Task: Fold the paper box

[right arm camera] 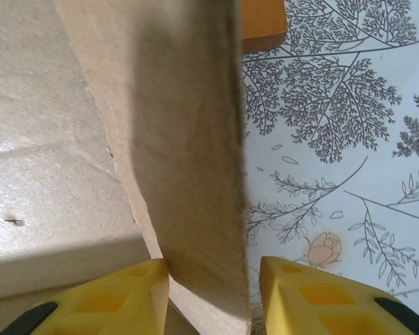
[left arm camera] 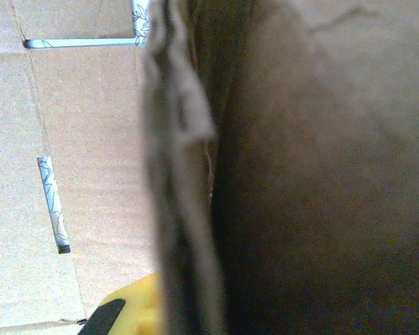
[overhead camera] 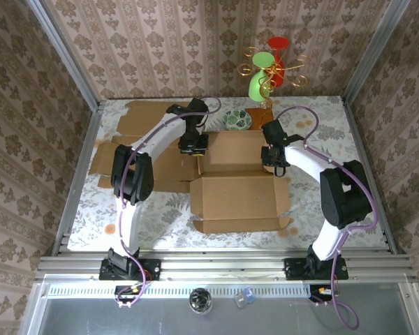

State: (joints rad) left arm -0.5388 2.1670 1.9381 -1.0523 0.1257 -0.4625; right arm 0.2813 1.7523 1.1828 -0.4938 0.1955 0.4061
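Two arms work over a floral tablecloth (overhead camera: pixel 160 209). Landmark: the small green patterned dish (overhead camera: pixel 237 120) at the far middle of the table.

- Paper box (overhead camera: pixel 237 199): brown corrugated blank lying just on the near side of the dish, mostly flat and open. Its rear section runs between the two grippers.
- Left gripper (overhead camera: pixel 193 145): near-left of the dish, at the rear left corner of the box. Its wrist view is close and dim. A thick, worn cardboard edge stands upright through mid-frame, with one yellow finger (left arm camera: pixel 126 310) tight against its left side. Jaws closed down narrow, pinching that flap.
- Right gripper (right arm camera: pixel 213 269): near-right of the dish, at the rear right corner of the box. A flap stands on edge between the yellow fingers (right arm camera: pixel 314 293). The left finger touches the flap and the right one stands clear of it, so the jaws are parted, with no clamp.
- Spare flat cardboard sheets (overhead camera: pixel 126 146): left of the dish, partly under the left arm.
- Wire stand with red and green cups (overhead camera: pixel 269 70): behind the dish, slightly right.
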